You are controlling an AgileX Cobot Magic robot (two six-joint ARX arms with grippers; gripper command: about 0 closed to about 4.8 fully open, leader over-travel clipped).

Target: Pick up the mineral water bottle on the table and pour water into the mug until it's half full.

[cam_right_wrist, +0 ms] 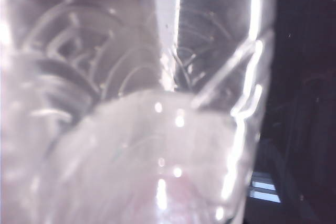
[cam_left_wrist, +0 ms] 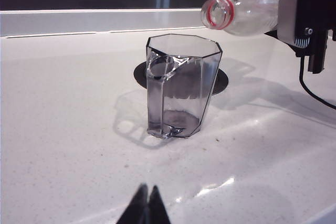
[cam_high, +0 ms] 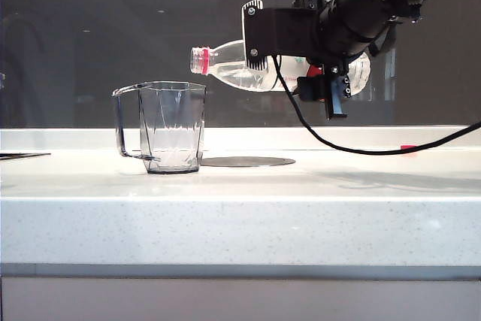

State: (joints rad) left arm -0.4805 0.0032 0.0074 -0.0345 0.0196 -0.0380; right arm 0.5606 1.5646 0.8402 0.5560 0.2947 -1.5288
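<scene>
- Nearest cam: left gripper (cam_left_wrist: 146, 206) low over the front of the table (cam_left_wrist: 63, 129), tips pressed together, clenched on nothing. Idle, well short of the mug.
- Next back: mug (cam_high: 174, 127) upright on the table, handle twd the left arm's side, just in front of the grey disc (cam_high: 248, 161). Can't tell if any water is in it; no stream visible.
- Above/behind the mug: mineral water bottle (cam_high: 233, 69) in the air, grasped by the right gripper (cam_high: 319, 62) round its mid-body, jaws clamped on it. The right wrist view is filled w/ blurred clear plastic.
- Key relation: bottle's long axis lies near level, neck w/ red ring pointing at the mug. Uncapped mouth (cam_left_wrist: 219, 12) sits just above the rim, at the edge on the right arm's side, not yet over the centre.
- Judgement: pour is set up. Next needs the neck tipped down a bit more & nudged inward over the opening, else water may catch the rim or spill outside.
- Right arm does the work; left stays out.
</scene>
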